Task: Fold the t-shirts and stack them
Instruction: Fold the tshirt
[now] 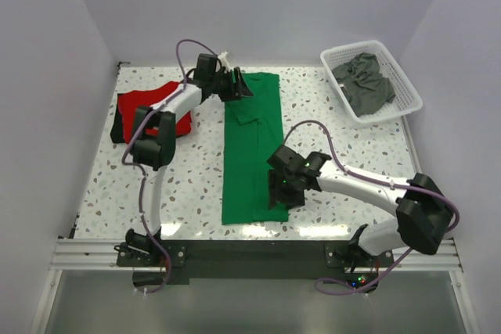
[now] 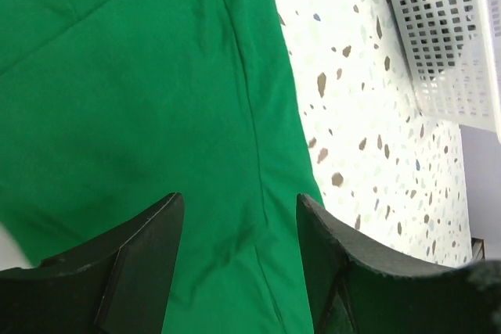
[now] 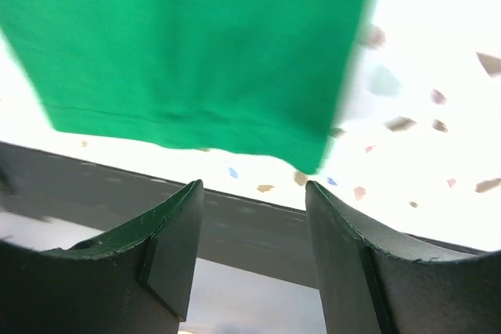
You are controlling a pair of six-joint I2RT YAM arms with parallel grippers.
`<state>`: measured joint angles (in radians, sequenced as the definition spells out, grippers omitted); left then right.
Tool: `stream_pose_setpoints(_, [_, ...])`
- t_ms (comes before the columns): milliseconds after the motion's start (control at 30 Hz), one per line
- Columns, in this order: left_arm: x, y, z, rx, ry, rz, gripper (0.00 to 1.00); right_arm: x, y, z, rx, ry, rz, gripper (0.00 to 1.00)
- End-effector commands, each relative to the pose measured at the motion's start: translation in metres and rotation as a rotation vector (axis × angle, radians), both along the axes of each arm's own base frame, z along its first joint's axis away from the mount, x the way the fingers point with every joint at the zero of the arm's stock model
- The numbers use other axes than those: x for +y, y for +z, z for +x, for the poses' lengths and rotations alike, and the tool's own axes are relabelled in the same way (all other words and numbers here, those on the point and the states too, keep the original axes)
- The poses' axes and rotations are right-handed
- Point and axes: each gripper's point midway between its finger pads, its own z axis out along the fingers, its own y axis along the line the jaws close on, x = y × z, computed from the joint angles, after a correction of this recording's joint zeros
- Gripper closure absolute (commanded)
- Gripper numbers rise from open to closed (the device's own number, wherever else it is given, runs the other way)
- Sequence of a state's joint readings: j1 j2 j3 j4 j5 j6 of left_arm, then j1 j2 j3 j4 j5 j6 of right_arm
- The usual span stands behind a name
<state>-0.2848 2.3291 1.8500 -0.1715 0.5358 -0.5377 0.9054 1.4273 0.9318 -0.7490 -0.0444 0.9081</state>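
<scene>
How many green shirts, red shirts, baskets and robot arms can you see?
Green shirt: 1
Red shirt: 1
Basket: 1
Robot arms: 2 (left arm, right arm)
Total: 5

- green shirt point(image 1: 250, 154) — one, lying on the one table point(image 1: 196, 185).
- red shirt point(image 1: 145, 103) — one, left of the green shirt.
- dark cloth point(image 1: 117, 129) — one edge shows under the red shirt, on the side away from the green shirt; how many pieces it makes up cannot be told.
- basket point(image 1: 409, 87) — one, right of the green shirt's far end.
- grey shirts point(image 1: 364, 84) — one heap in the basket; the number in it cannot be told.
- arms — two: left arm point(image 1: 153, 138), right arm point(image 1: 368, 185).
- grippers — two: left gripper point(image 2: 239, 201) at the green shirt's far end, right gripper point(image 3: 254, 209) at its near end.
</scene>
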Motion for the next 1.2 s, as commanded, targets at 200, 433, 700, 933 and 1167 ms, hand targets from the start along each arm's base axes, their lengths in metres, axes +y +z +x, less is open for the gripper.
stream_pose_setpoints(200, [0.057,0.025,-0.157,0.102,0.107,0.225,0.36,-0.043,-0.032,-0.007,-0.008,0.049,-0.081,0.44])
stream_pose_setpoints(433, [0.077,-0.028,-0.286,0.236,0.149,0.277,0.35,-0.047,-0.038,0.005,-0.025,0.034,0.03,0.47])
stream_pose_setpoints(700, [0.072,-0.049,-0.344,0.342,0.162,0.357,0.35,-0.037,-0.037,0.0,-0.001,0.107,0.09,0.52])
stream_pose_setpoints(933, [0.077,-0.062,-0.379,0.419,0.182,0.417,0.41,-0.037,-0.04,-0.009,0.042,0.152,0.096,0.53])
stream_pose_setpoints(1167, [0.089,-0.071,-0.406,0.461,0.195,0.439,0.44,-0.032,-0.046,-0.015,0.094,0.174,0.118,0.57])
